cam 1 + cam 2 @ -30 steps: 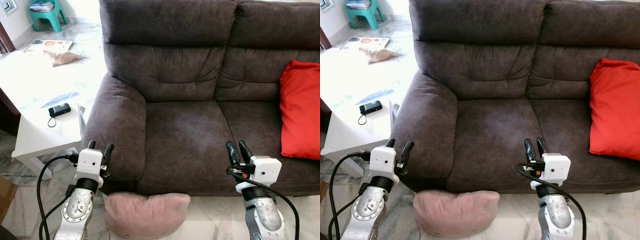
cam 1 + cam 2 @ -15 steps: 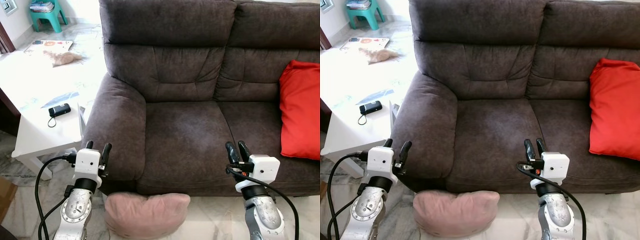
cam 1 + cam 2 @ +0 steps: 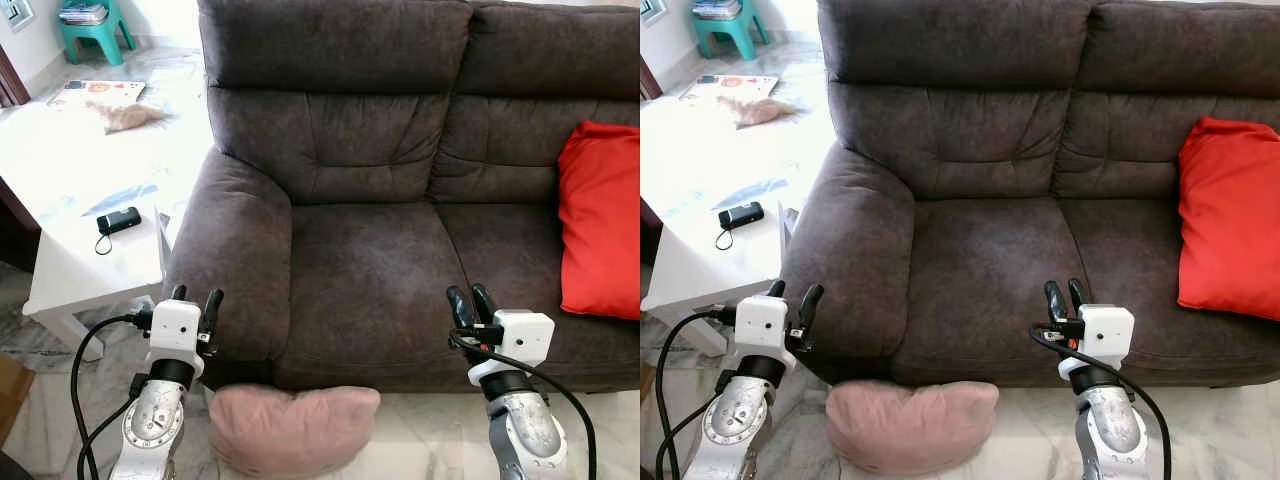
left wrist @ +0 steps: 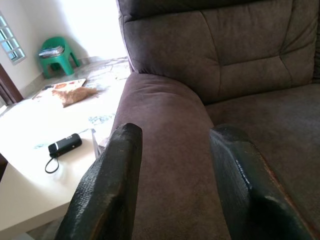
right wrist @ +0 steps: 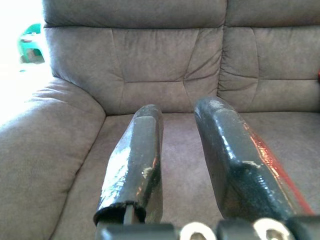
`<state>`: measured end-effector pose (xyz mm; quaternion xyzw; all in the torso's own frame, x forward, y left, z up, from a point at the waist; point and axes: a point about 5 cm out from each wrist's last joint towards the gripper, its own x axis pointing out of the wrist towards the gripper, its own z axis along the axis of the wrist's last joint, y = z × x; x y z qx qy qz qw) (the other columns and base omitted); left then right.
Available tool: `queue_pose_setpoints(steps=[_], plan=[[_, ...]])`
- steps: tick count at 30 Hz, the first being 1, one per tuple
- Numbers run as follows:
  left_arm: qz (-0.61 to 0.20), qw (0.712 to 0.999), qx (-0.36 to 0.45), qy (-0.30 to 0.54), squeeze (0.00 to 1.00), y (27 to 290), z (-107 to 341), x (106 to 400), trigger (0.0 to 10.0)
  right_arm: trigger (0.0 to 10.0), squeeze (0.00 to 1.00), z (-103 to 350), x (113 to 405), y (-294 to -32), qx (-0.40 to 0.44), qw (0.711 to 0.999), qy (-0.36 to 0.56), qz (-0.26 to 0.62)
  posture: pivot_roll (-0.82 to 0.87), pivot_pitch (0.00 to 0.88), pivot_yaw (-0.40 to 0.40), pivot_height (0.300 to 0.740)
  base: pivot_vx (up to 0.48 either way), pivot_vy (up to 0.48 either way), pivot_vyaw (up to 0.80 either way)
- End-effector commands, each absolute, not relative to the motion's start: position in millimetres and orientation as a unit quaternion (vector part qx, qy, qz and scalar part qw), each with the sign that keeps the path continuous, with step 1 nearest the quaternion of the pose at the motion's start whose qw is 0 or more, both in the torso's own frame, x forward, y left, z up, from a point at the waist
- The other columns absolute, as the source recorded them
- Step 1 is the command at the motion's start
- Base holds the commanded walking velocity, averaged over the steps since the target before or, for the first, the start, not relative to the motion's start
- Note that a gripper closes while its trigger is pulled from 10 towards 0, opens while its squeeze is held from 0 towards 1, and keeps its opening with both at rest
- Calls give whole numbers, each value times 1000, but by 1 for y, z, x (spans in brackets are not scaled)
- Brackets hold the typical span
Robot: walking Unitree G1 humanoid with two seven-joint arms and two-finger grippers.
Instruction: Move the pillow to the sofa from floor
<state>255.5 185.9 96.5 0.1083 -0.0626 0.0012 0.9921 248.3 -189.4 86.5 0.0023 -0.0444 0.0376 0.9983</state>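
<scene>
Head views show the pink pillow (image 3: 293, 427) on the floor (image 3: 420, 430) against the sofa (image 3: 370, 290) front, between two released, empty tools.

Floor (image 3: 420, 440): you are looking at pale marble tile; a pink pillow (image 3: 290, 428) is lying on it, touching the sofa's front base.
Sofa (image 3: 370, 270): dark brown; a red cushion (image 3: 600, 220) is leaning on its right seat.
Tabletop (image 3: 70, 200): white, standing beside the sofa arm; a small black device (image 3: 119, 220) with a cord is resting on it.
</scene>
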Motion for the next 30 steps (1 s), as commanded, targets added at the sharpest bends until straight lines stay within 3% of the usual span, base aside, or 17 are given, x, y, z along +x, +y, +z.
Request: queue_pose_setpoints(steps=[1,20,30], plan=[[11,994,101,-47,0,188,91,254,10000,10000,0,87,248,-191,-1,998,-42,40,-13,93,-59,686,0,0,0],[13,994,102,-42,0,188,90,254,10000,10000,0,85,249,-187,-4,998,-29,54,-15,108,-63,681,0,0,0],[13,994,100,-40,0,188,89,254,10000,10000,0,85,248,-184,-9,997,-32,68,-17,110,-65,627,0,0,0]])
